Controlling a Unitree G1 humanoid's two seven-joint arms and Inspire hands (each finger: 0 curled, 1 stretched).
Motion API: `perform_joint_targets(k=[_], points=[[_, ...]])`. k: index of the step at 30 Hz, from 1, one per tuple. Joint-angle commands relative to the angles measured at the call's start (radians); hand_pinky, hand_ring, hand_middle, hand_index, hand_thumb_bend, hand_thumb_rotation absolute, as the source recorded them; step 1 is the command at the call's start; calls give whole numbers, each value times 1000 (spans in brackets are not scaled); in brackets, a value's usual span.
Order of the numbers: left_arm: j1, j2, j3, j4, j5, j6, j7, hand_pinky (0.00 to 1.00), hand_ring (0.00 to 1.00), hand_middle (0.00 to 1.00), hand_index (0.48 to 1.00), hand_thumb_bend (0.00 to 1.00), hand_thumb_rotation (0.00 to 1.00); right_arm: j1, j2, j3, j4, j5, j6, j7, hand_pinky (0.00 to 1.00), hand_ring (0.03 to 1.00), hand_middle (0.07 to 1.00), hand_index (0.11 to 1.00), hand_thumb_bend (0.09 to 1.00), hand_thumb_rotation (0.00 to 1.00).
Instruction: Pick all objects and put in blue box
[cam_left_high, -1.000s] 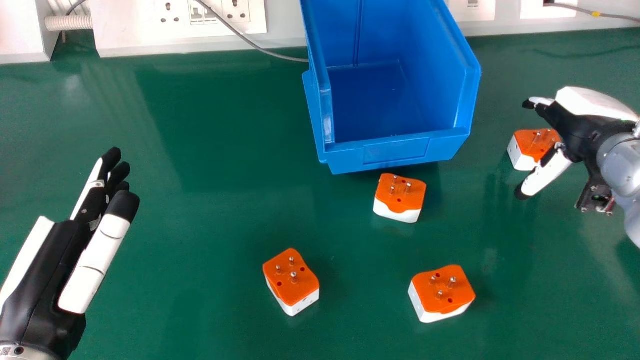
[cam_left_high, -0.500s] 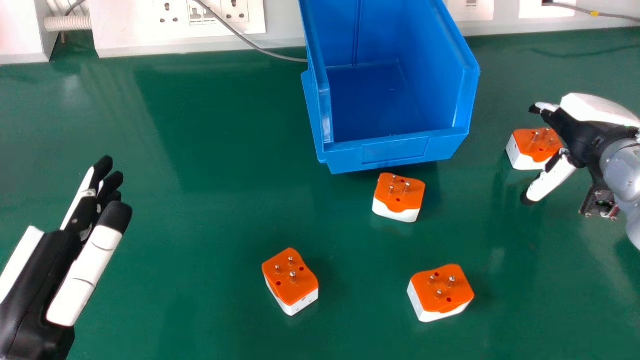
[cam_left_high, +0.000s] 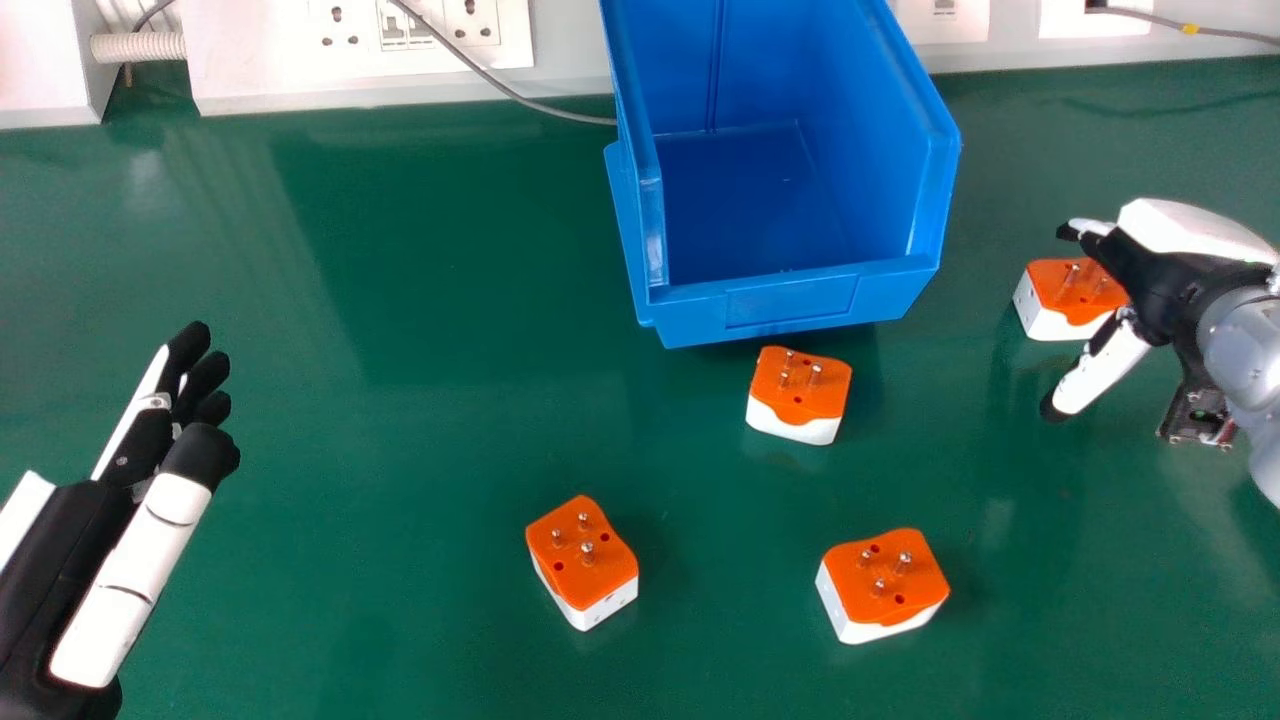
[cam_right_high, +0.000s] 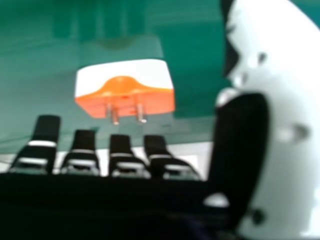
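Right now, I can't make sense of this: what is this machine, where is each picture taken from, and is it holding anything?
It's a robot with two arms and human-like hands. The head view looks down at a green table. Its left hand is at the left, its right hand at the right, beside one orange-and-white plug. Three more plugs lie in front of the blue box. The other picture comes from a camera at the right hand. Neither hand holds anything.

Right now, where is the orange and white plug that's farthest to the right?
In the head view, it's on the green table, right of the blue box, partly behind the robot's right hand.
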Motion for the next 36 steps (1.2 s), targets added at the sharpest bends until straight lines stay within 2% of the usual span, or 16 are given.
perform_joint_targets(k=[1,5,12,14,17,18,19,20,21,22,23,25,29,36], points=[[10,-2,20,-29,-19,-22,1,938,989,1000,1000,705,946,-33,-5,-4,2,5,-1,0,871,957,965,928,614,0],[17,-6,21,-38,-25,-18,3,935,989,1000,1000,689,946,-32,-5,-3,2,6,3,4,878,958,964,925,610,0],[26,-12,19,-55,-26,-11,8,935,989,1000,1000,684,947,-26,-2,-9,12,14,10,-1,868,959,963,920,606,0],[30,-14,20,-61,-28,-10,8,935,989,1000,1000,687,946,-29,0,-9,15,16,18,5,752,880,924,914,605,0],[32,-14,20,-63,-29,-10,8,935,989,1000,1000,687,946,-39,8,-2,29,15,30,12,752,880,924,914,605,0],[34,-14,21,-64,-29,-11,8,934,989,1000,1000,689,946,-39,7,1,28,14,30,15,656,795,838,913,590,0],[36,-14,21,-65,-30,-12,8,934,989,1000,1000,689,946,-39,6,3,27,13,29,16,656,795,838,913,590,0],[36,-14,21,-64,-30,-13,8,934,989,1000,1000,691,946,-41,5,5,30,12,28,17,546,716,770,912,577,0],[36,-14,21,-63,-30,-14,8,934,989,1000,1000,691,946,-43,5,7,31,11,30,18,546,716,770,912,577,0],[38,-15,21,-63,-30,-15,8,934,989,1000,1000,694,945,-43,4,7,28,10,33,20,463,652,715,911,567,0],[40,-15,22,-65,-31,-15,8,934,989,1000,1000,694,945,-43,5,9,26,8,36,22,463,652,715,911,567,0],[42,-15,22,-67,-33,-14,8,933,989,999,1000,696,945,-42,5,10,24,8,38,23,345,561,638,910,552,0],[51,-17,24,-82,-35,-7,11,933,988,999,1000,696,944,-39,4,12,21,8,37,24,269,502,589,910,542,0],[70,-20,32,-102,-44,2,11,932,988,999,1000,702,943,-35,0,11,13,13,33,35,204,451,546,910,534,0]])
